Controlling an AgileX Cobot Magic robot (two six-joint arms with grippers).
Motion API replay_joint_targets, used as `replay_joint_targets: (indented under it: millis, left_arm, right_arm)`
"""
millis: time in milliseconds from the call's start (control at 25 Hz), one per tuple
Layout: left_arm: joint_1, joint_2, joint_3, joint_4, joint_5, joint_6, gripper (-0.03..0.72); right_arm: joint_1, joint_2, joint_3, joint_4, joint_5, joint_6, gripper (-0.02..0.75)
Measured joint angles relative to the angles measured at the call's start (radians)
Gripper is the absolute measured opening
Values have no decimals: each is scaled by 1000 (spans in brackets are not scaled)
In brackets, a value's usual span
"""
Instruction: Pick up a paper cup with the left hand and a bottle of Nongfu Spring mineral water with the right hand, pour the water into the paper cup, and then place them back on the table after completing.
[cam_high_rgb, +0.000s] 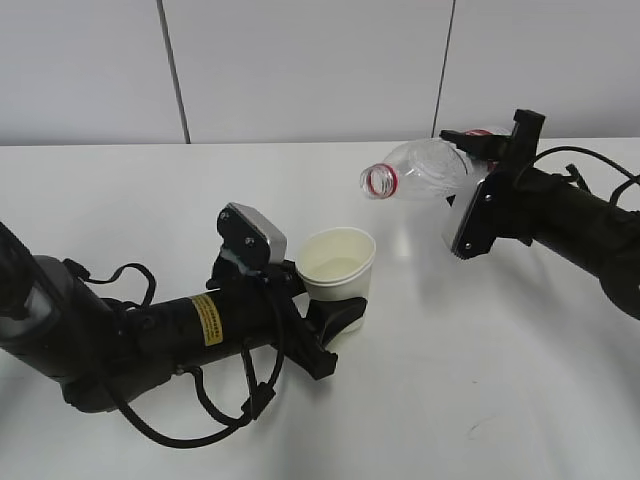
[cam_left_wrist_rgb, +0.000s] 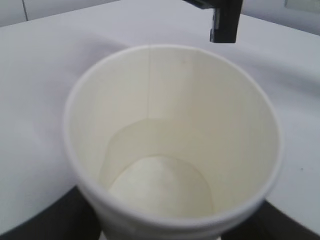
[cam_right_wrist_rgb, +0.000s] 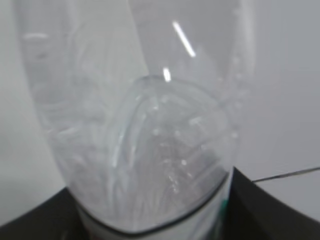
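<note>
From the outside camera, my left hand (cam_high_rgb: 335, 318) has its fingers closed around the lower half of the paper cup (cam_high_rgb: 338, 265), holding it upright just above the table (cam_high_rgb: 420, 400). My right hand (cam_high_rgb: 478, 160) grips the bottle (cam_high_rgb: 425, 170) around its body, tipped nearly flat with the open, red-ringed mouth pointing left toward the cup. The mouth sits above and a little to the right of the cup rim, not over it, and no stream is falling. I judge the pour is done or paused, so what remains is to tilt the bottle upright and set both things down. There is bare tabletop in front of and between my arms; the loose cables by my left arm and the table's far edge behind the bottle are the things to keep clear of.

From my left wrist, I look at a slant into the cup (cam_left_wrist_rgb: 170, 140). A shallow layer of water (cam_left_wrist_rgb: 160, 187) covers the bottom, far below the rim, so spilling seems unlikely if I lower it level. My fingers show on both sides of it.

From my right wrist, the bottle (cam_right_wrist_rgb: 145, 140) fills the picture, droplets clinging inside. It looks nearly empty. My dark fingers (cam_right_wrist_rgb: 270, 210) press it on both sides.
</note>
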Motion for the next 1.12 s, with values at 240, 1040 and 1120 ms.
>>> replay_joint_targets:
  millis: [240,1040,1120]
  left_arm:
    - [0,0,0,-34,-2,0,403]
    - [7,0,0,-94,-2,0,403]
    - [14,0,0,-97,1,-1,403]
  right_arm:
    - [0,0,0,91,0,183,386]
    - [0,0,18,181,-2,1078,377]
    - [0,0,18,181,-2,1141,377]
